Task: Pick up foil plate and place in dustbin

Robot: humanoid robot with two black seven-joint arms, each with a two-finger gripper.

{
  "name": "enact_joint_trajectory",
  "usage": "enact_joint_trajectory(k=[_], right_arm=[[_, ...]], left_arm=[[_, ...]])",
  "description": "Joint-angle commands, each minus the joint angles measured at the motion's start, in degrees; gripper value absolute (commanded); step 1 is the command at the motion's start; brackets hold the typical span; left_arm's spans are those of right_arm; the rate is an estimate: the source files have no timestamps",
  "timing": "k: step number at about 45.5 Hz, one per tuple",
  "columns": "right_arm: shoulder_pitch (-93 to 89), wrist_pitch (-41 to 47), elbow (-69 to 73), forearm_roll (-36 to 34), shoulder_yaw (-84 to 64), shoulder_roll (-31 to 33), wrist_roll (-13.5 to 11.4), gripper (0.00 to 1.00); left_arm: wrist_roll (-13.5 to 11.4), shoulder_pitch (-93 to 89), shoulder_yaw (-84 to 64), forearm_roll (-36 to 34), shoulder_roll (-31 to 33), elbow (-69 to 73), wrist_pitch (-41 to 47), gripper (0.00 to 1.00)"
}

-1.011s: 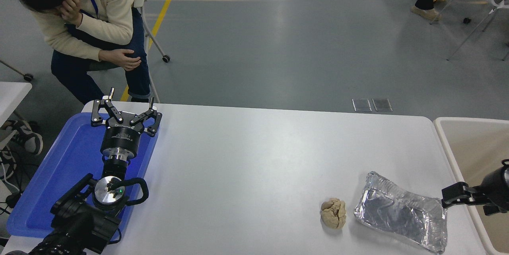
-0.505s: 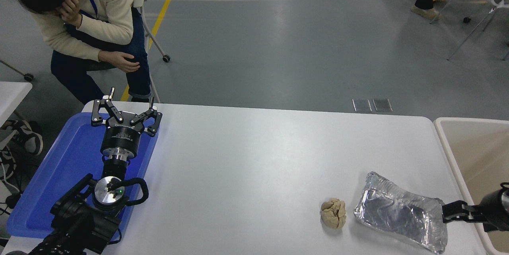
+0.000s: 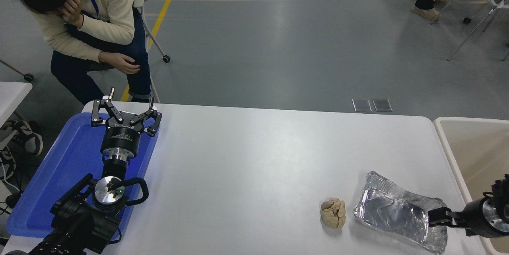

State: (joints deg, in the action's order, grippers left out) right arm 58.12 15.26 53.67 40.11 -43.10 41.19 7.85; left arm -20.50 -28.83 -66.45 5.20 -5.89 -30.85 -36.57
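1. Risk first: the foil plate (image 3: 397,217) is thin and dented, so a pinch on its wrinkled rim could crumple or tear it, or let it slide off the table's near edge.
2. A drag instead of a lift could nudge the beige lump (image 3: 333,213) just beside it.
3. The right gripper (image 3: 435,218) reaches in low from the right edge, pointing down, tips over the plate's right end; whether it has clamped the rim cannot be told.
4. The plate lies flat on the white table (image 3: 254,159), near the right corner, close to the dustbin (image 3: 447,143).
5. The left gripper (image 3: 125,113) sits parked over the blue tray (image 3: 51,179), fingers spread, holding nothing.
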Motion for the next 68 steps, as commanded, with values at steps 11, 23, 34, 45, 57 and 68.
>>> enact_joint_trajectory(k=[11, 23, 34, 45, 57, 68], right_arm=[[-2.31, -1.73, -1.11, -0.04, 2.31, -1.81, -0.21, 0.0], [-2.14, -1.73, -0.5, -0.21, 2.49, -1.81, 0.15, 0.0], [-0.38, -1.64, 1.52, -0.12, 2.49, 0.03, 0.32, 0.0], [9.54, 1.34, 7.76, 0.58, 1.26, 7.67, 0.15, 0.0], [25.71, 4.95, 15.93, 2.51, -6.46, 14.09, -0.29, 0.0], [47.94, 5.13, 24.19, 1.72, -26.58, 12.52, -0.29, 0.0]], left_arm=[[0.02, 0.0, 0.0, 0.07, 0.0, 0.0, -0.08, 1.0], [0.02, 0.0, 0.0, -0.01, 0.0, 0.0, -0.08, 1.0], [0.02, 0.0, 0.0, -0.01, 0.0, 0.0, -0.08, 1.0], [0.02, 0.0, 0.0, -0.01, 0.0, 0.0, -0.17, 1.0], [0.02, -0.09, 0.0, -0.01, 0.0, 0.0, -0.17, 1.0], [0.02, -0.09, 0.0, -0.01, 0.0, 0.0, -0.17, 1.0]])
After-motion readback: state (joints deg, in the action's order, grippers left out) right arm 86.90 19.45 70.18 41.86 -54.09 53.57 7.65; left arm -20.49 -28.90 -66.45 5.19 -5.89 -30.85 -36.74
